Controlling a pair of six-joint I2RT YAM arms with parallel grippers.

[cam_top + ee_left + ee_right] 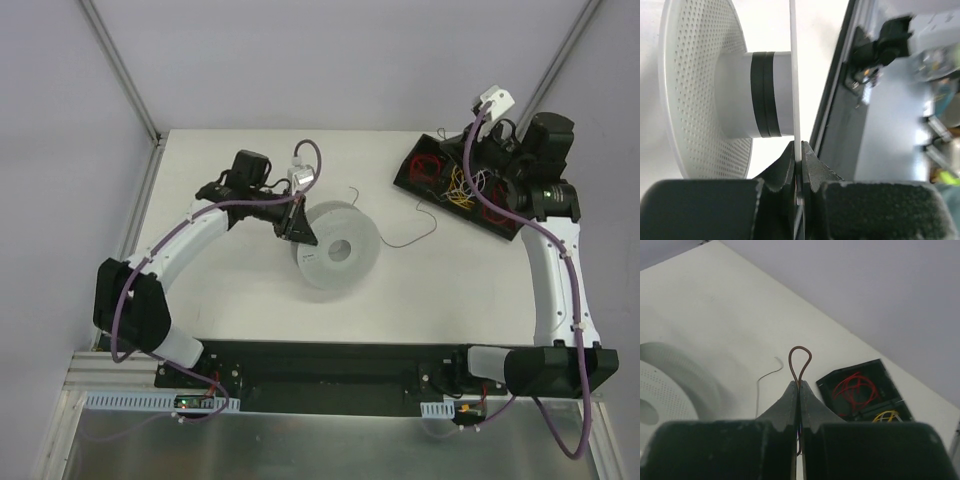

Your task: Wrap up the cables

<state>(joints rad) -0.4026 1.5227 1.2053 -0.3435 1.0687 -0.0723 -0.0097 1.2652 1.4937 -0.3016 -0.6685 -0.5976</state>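
Note:
A grey perforated spool (335, 245) stands on edge at the table's middle. Its core carries flat, smooth black bands (765, 95). My left gripper (800, 150) is shut on the spool's thin flange (795, 75) and shows at the spool's upper left in the top view (299, 224). My right gripper (799, 385) is shut on a thin brown wire whose loop (800, 362) sticks out past the fingertips. It hovers over the black tray in the top view (487, 190). A loose hair-thin dark cable strand (415, 236) lies on the table right of the spool and also shows in the right wrist view (760, 382).
A black tray (415, 165) at the back right holds red and yellow wire coils (462, 190); it shows in the right wrist view (885, 375). A black base rail (320, 360) runs along the near edge. Walls close in the table's back and left.

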